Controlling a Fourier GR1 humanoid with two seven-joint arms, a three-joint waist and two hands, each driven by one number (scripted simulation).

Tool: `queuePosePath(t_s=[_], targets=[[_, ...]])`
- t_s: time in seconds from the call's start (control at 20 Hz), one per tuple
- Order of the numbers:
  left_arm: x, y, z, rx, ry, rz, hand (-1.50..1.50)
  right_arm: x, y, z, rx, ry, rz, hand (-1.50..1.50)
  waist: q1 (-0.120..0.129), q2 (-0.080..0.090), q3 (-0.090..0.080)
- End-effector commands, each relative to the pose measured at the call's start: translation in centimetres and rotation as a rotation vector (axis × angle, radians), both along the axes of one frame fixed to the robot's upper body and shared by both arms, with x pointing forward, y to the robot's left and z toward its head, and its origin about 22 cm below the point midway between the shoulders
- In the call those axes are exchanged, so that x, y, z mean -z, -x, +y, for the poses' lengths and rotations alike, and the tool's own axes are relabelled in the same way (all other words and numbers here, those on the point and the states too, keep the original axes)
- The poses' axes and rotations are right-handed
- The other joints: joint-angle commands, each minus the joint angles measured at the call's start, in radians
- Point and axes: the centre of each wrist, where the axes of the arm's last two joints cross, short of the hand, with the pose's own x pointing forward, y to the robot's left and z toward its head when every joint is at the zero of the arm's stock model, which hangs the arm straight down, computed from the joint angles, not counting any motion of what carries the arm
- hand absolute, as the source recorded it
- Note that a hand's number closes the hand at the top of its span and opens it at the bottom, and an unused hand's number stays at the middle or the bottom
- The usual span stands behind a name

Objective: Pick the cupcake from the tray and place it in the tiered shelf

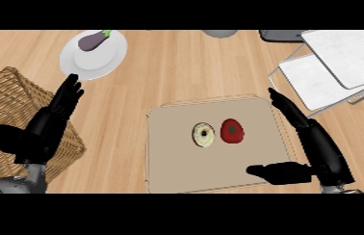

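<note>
One tray (177, 176) lies at the lower middle of the frame, a flat tan square on the wooden surface (185, 70), and on it sit two things side by side: one cupcake (203, 135), pale and round with a dark centre, and just to its right one red tomato (232, 130). They are very close, possibly touching.

At the upper left of the frame stands one white plate (107, 60) carrying a single purple eggplant (95, 40). One woven basket (18, 99) fills the left edge. At the upper right is the tiered shelf (320, 80), showing two white shelves on a metal frame, its lower corner close to the tray's upper right corner. A grey object (219, 33) is cut off by the top edge of the frame, and I cannot tell what it is.

There are two robot hands. The left robot hand (53, 118) rests over the basket at the left, fingers straight and pointing up toward the plate, holding nothing. The right robot hand (313, 142) stands at the tray's right edge, fingers straight and pointing up and to the left, thumb spread out over the tray's lower right corner, also holding nothing.

The cupcake lies to the left of the right robot hand, with the tomato between them. Bare tray surrounds the pair, and open wood runs between tray and plate.
</note>
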Motion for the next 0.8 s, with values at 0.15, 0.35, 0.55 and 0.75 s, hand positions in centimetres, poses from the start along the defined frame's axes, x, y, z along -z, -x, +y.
queuePosePath(t_s=[0.15,0.35,0.55,0.75], targets=[[-0.9,-0.2,-1.1,-0.016,0.002,0.015,0.0,-3.1,1.0,3.2,-0.06,0.171,0.102,-1.5,0.0,0.001,0.001],[-1.4,-0.8,-0.5,-0.015,0.003,-0.008,0.0,-3.6,-1.5,7.2,-0.047,0.207,0.143,-1.5,0.005,0.003,0.001],[-0.1,0.8,-0.5,0.012,-0.014,0.005,0.0,-3.4,-2.2,8.7,-0.052,0.329,0.176,-1.5,0.01,0.003,0.001],[-0.7,-1.5,-0.8,0.001,0.001,0.012,0.0,-1.6,-3.8,10.0,-0.061,0.445,0.219,-1.5,0.004,0.005,0.001]])
